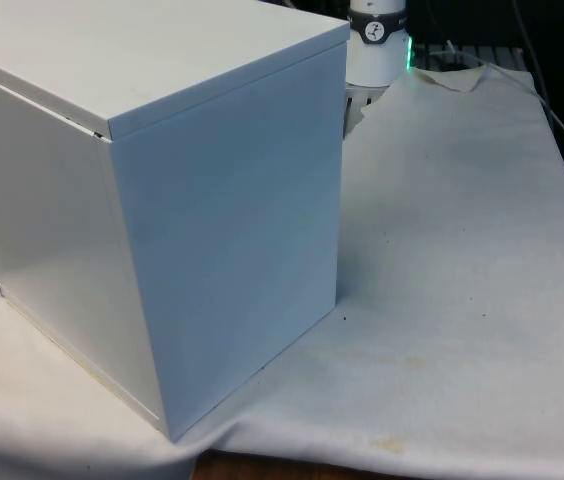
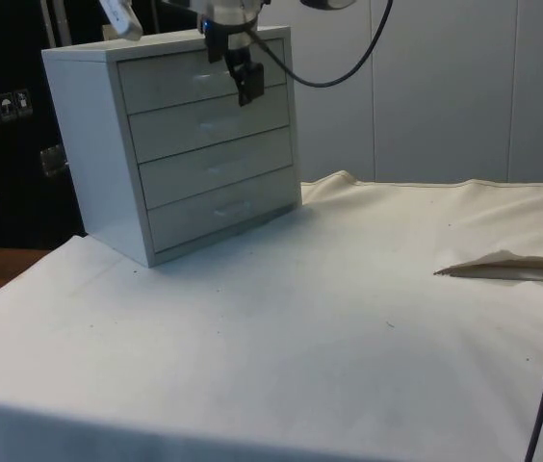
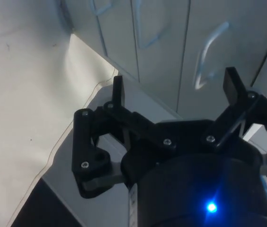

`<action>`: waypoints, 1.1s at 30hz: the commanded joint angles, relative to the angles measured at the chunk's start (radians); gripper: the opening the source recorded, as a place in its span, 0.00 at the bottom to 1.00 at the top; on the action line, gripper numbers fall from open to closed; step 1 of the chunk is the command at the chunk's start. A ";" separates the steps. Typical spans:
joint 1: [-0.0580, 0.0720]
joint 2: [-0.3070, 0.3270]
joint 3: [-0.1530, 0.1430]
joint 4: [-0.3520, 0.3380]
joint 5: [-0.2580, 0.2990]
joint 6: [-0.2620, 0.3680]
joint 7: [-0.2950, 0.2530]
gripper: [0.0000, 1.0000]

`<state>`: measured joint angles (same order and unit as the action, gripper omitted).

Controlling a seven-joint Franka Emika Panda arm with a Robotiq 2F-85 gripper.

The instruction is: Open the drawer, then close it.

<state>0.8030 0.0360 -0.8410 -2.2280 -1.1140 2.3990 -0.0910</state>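
Currently the tool (image 3: 176,87) hangs spread wide and empty before the chest's (image 2: 185,135) closed top drawer (image 2: 194,82).

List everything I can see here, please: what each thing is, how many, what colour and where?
Chest of drawers: one, white, at the table's corner; its plain back and side face the front view.
Drawers: four, white, stacked, all shut in the side view.
Drawer handles: one per drawer, pale, on the fronts.
Cloth: one, white, covering the table.
Cable: one, black, hanging from the arm.
Gripper: one, black, fingers open, in front of the upper drawers.
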 commanded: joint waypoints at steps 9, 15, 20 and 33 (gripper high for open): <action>-0.002 0.030 0.004 0.015 0.019 0.014 0.003 1.00; -0.003 0.037 0.004 0.005 0.023 0.025 0.017 1.00; 0.000 0.038 0.001 0.006 0.015 0.018 0.027 1.00; -0.003 0.054 -0.003 0.019 0.018 0.029 0.034 0.72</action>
<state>0.8030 0.0840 -0.8430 -2.2120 -1.0990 2.4170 -0.0550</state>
